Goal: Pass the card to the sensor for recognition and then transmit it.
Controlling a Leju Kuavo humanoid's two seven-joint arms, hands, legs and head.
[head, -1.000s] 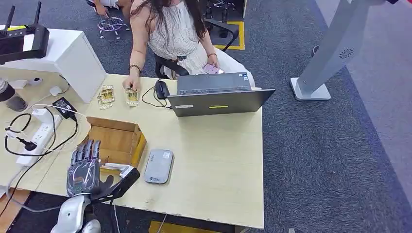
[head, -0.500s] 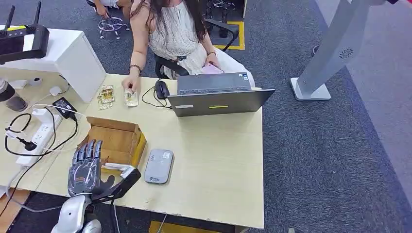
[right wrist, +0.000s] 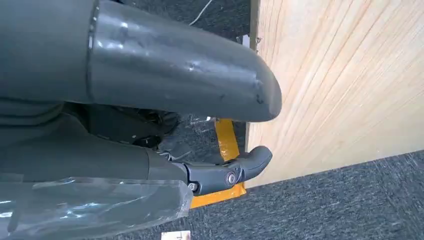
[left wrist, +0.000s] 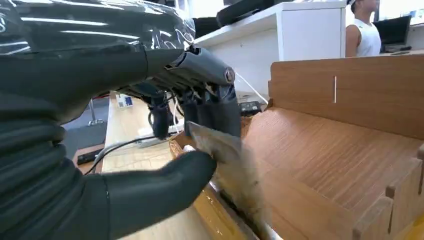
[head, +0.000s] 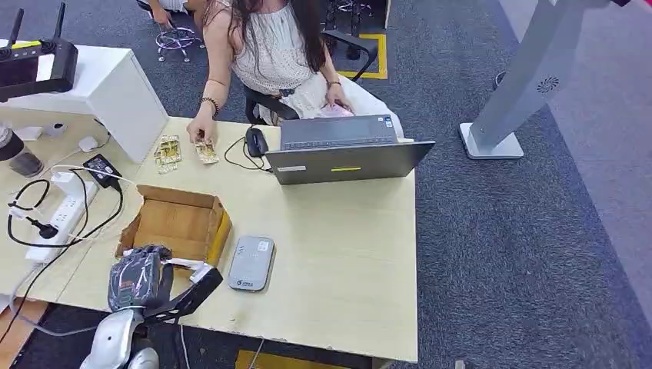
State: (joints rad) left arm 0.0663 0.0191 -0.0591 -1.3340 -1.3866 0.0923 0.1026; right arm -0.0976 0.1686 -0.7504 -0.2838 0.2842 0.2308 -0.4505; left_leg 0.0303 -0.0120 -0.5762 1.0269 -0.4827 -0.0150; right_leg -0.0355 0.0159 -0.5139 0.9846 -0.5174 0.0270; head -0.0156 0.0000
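A card (left wrist: 227, 150) is pinched between thumb and curled fingers of the left hand (head: 140, 278) at the box (head: 178, 223) edge, near the sensor (head: 251, 263). Right hand (right wrist: 150, 125) grasp cannot be told.

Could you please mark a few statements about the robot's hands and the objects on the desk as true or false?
1. The left hand pinches a card at the cardboard box. True.
2. The grey sensor lies on top of the laptop. False: it lies on the table, beside the box.
3. The right hand holds a card. False: it holds nothing.
4. A person sits behind the laptop. True.
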